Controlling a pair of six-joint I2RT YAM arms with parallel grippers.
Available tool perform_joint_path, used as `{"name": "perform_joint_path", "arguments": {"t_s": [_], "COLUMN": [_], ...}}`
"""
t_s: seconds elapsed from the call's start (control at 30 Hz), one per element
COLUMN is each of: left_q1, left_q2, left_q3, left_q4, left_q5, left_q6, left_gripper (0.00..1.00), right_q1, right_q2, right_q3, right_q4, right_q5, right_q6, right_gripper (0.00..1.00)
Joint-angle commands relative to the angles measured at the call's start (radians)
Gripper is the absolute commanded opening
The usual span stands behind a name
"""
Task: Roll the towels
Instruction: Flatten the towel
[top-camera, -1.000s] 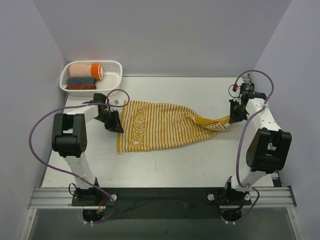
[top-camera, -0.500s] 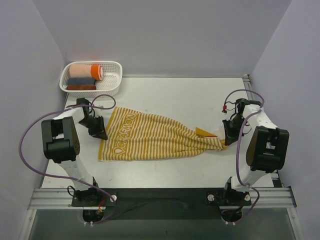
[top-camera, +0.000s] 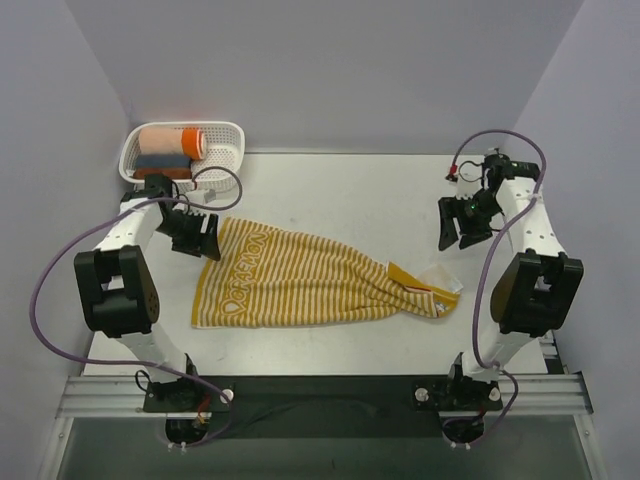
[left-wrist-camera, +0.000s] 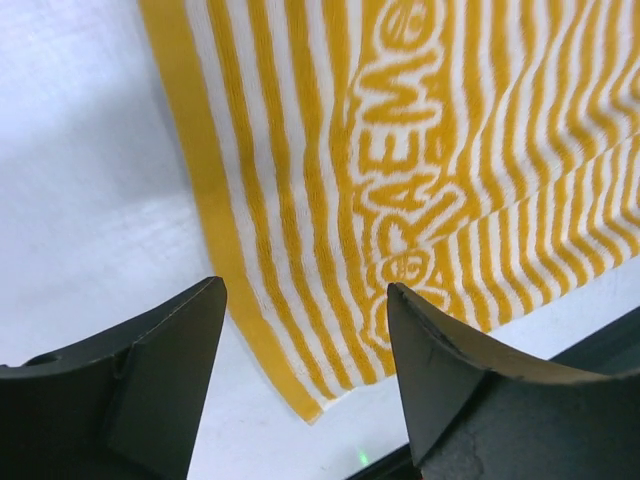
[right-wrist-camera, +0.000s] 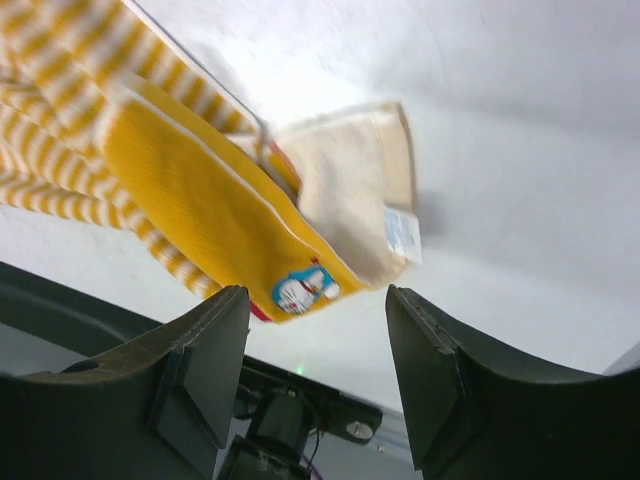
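One long yellow-and-white striped towel (top-camera: 310, 280) lies across the table, flat at its lettered left end (left-wrist-camera: 400, 130) and bunched and folded at its right end (right-wrist-camera: 210, 200), where a mustard band with a small cartoon figure (right-wrist-camera: 305, 288) shows. My left gripper (top-camera: 205, 238) hovers open just off the towel's far left corner, nothing between its fingers (left-wrist-camera: 160, 370). My right gripper (top-camera: 462, 228) hangs open above and behind the bunched right end, holding nothing.
A white basket (top-camera: 228, 150) at the back left holds a peach-and-orange roll (top-camera: 172, 141) and two darker rolls. Grey walls close in on the back and both sides. A black rail (top-camera: 320, 395) runs along the near edge.
Both grippers were shut on the towel's ends, pulled it nearer, then opened and let go. The towel now lies on the table and both arms have drawn back towards the far side.
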Motion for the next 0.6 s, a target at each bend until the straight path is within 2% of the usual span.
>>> {"name": "perform_joint_path", "arguments": {"t_s": [0.0, 0.1, 0.2, 0.27, 0.3, 0.47, 0.57], "left_q1": [-0.015, -0.046, -0.105, -0.127, -0.186, -0.259, -0.277], "left_q2": [0.018, 0.053, 0.091, 0.124, 0.146, 0.237, 0.3], "left_q3": [0.133, 0.197, 0.256, 0.277, 0.282, 0.314, 0.352], "left_q4": [0.023, 0.072, 0.152, 0.193, 0.232, 0.325, 0.347], "left_q5": [0.05, -0.007, -0.097, -0.169, -0.192, -0.326, -0.375], "left_q6": [0.04, 0.011, -0.008, -0.009, -0.008, -0.015, -0.017], "left_gripper": [0.77, 0.86, 0.88, 0.88, 0.87, 0.84, 0.83], "right_q1": [0.118, 0.212, 0.286, 0.321, 0.33, 0.366, 0.367], "right_q2": [0.078, 0.155, 0.222, 0.262, 0.273, 0.311, 0.334], "right_q3": [0.106, 0.137, 0.137, 0.134, 0.134, 0.114, 0.106], "right_q4": [-0.061, -0.046, -0.018, -0.009, -0.007, 0.016, 0.02], "right_q5": [-0.08, -0.077, -0.02, 0.001, 0.026, 0.061, 0.084], "right_q6": [0.083, 0.134, 0.149, 0.155, 0.164, 0.184, 0.189], "right_gripper": [0.56, 0.57, 0.57, 0.57, 0.56, 0.54, 0.46]}}
